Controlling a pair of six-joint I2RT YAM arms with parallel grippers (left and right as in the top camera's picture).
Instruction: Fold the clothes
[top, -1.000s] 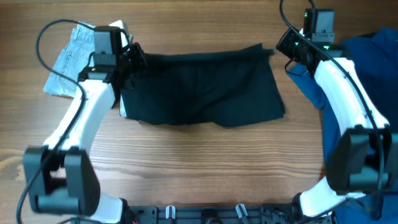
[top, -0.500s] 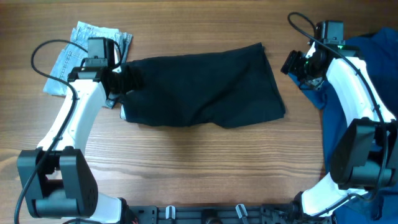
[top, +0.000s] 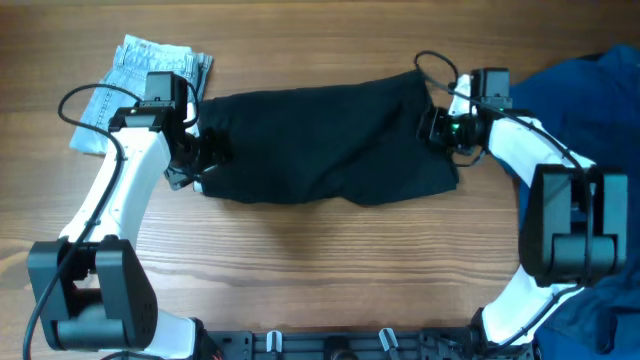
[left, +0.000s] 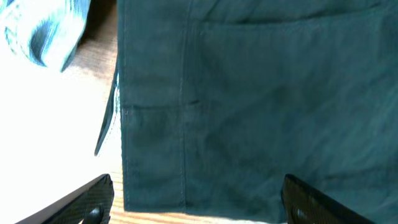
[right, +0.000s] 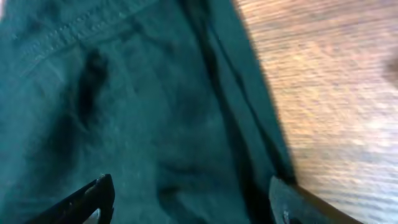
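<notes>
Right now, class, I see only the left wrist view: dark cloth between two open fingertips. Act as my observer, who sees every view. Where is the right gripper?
Observer: The right gripper sits at the right edge of the black garment, opposite the left gripper at its left edge.
Operator: Is it shut on the cloth?
Observer: No. The right wrist view shows its fingers wide apart over the fabric's seamed edge, gripping nothing.
Operator: Is anything else waiting to be folded on that side?
Observer: Yes. A royal-blue garment lies at the far right of the overhead view, apart from the black one.
</notes>
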